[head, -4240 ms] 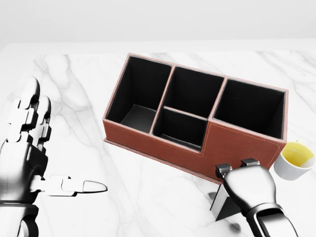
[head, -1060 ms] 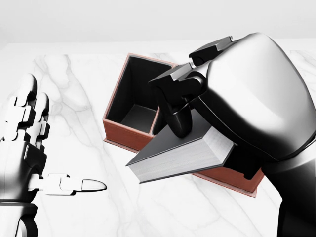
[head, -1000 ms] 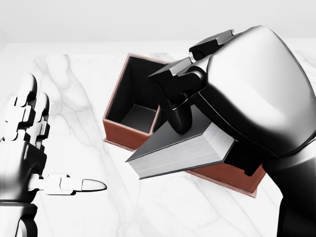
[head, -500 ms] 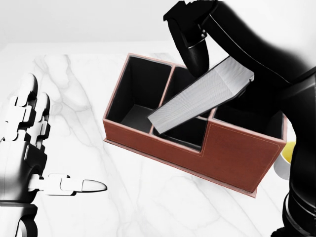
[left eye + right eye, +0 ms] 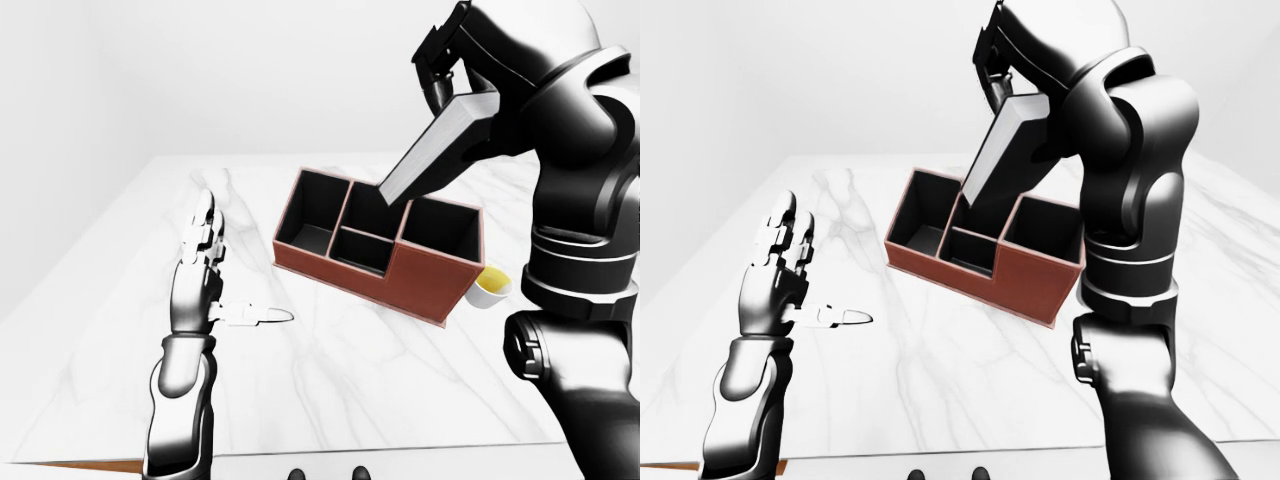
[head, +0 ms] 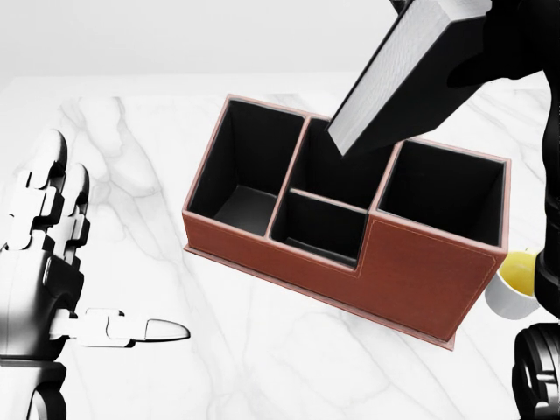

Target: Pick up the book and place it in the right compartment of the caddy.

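One book (image 5: 437, 147) aloft, tilted above the caddy (image 6: 420, 262).
Three fingers of the right hand (image 5: 450, 55) clamp its upper end, its lower corner hanging over the middle compartments; it looks stiff, fairly heavy and smooth-covered, so a firm hold near the spine seems wise. The left hand (image 6: 48, 262) hovers with fingers spread, holding nothing. All four compartments look empty; a cup (image 6: 512, 284) with a yellow inside stands just beside the caddy's right end.

Right robot hand (image 5: 452, 62) is raised high on a bent arm, fingers (image 5: 992, 62) closed round the book (image 5: 432, 150) — held tilted, lower corner down. Left robot hand (image 6: 48, 262) stands upright above the surface (image 5: 330, 380), fingers spread, thumb (image 6: 144, 330) pointing right — holding nothing.
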